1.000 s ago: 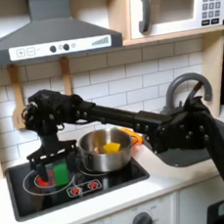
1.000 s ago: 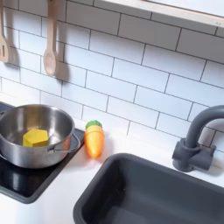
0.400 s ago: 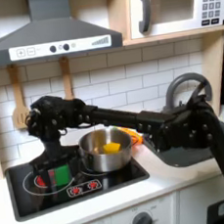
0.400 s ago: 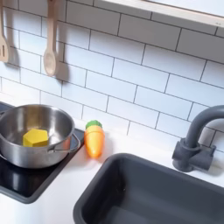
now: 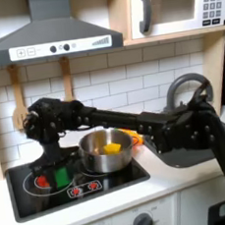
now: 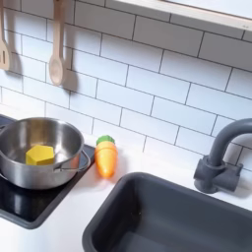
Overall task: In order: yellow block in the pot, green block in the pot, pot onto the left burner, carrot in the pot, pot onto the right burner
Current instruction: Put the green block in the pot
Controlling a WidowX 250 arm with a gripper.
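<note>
In the first exterior view my gripper (image 5: 54, 163) reaches down over the left burner (image 5: 38, 180), right above the small green block (image 5: 61, 177) that stands on it. Its fingers look close around the block's top, but whether they grip it is too small and dark to tell. The silver pot (image 5: 102, 157) sits to the right on the right burner, which it covers. The yellow block (image 5: 111, 147) lies inside it. The second exterior view shows the pot (image 6: 25, 172) with the yellow block (image 6: 39, 155) in it. The orange carrot (image 6: 105, 158) lies on the counter just right of the pot.
A dark sink (image 6: 167, 212) and a grey faucet (image 6: 219, 162) take up the second exterior view's right. Wooden spoons (image 6: 57, 54) hang on the tiled wall behind the stove. A range hood (image 5: 51, 32) hangs above the cooktop, with a microwave (image 5: 176, 3) at upper right.
The gripper's fingers, spread wide over the left burner a second ago, have drawn closer together around the green block. Pot, yellow block and carrot have not moved.
</note>
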